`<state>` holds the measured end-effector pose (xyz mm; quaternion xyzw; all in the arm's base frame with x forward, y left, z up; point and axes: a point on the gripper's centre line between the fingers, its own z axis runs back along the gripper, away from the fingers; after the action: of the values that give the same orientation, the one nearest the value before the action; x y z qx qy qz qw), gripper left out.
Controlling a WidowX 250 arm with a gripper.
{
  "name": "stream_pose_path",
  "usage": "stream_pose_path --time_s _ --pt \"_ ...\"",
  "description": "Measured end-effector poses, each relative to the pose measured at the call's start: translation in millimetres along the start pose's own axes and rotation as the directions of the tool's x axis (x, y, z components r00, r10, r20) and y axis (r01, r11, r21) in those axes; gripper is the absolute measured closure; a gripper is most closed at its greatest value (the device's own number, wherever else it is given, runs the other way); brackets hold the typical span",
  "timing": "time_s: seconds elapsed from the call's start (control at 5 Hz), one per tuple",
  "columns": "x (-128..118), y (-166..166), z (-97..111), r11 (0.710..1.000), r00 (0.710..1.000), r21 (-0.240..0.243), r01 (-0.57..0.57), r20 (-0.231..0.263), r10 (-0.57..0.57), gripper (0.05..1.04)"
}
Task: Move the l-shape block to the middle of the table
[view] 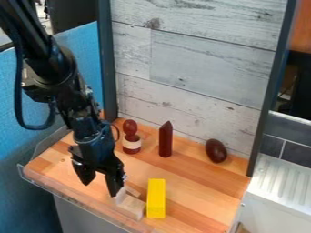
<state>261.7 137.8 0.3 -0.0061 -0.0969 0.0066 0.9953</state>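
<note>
The L-shape block [130,207] lies near the front edge of the table [197,182], just beside the yellow block [156,199]. The gripper [100,189] is open, one fingertip close to the workpiece. Risk: off-centre descent may shove it against its neighbour.

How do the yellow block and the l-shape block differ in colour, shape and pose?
The yellow block is bright yellow, while the l-shape block is pale, wood-coloured. The yellow block is a plain oblong; the l-shape block has a corner where its parts meet. The yellow block's length runs up and down the picture, while the l-shape block's longer part slants down to the right. Both are on the wooden table, near its front edge.
</note>
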Motion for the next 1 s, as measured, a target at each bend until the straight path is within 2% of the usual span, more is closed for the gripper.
stream_pose_path --time_s 0.4,0.8,1.0 --pt "1 -11 -15 1.0 1.0 -0.007 0.024 -0.014 -0.024 0.083" --pt "6 -13 -29 1.0 1.0 0.006 0.024 -0.009 -0.023 0.083" --pt "11 -14 -35 1.0 1.0 0.008 0.022 -0.015 -0.021 0.118"
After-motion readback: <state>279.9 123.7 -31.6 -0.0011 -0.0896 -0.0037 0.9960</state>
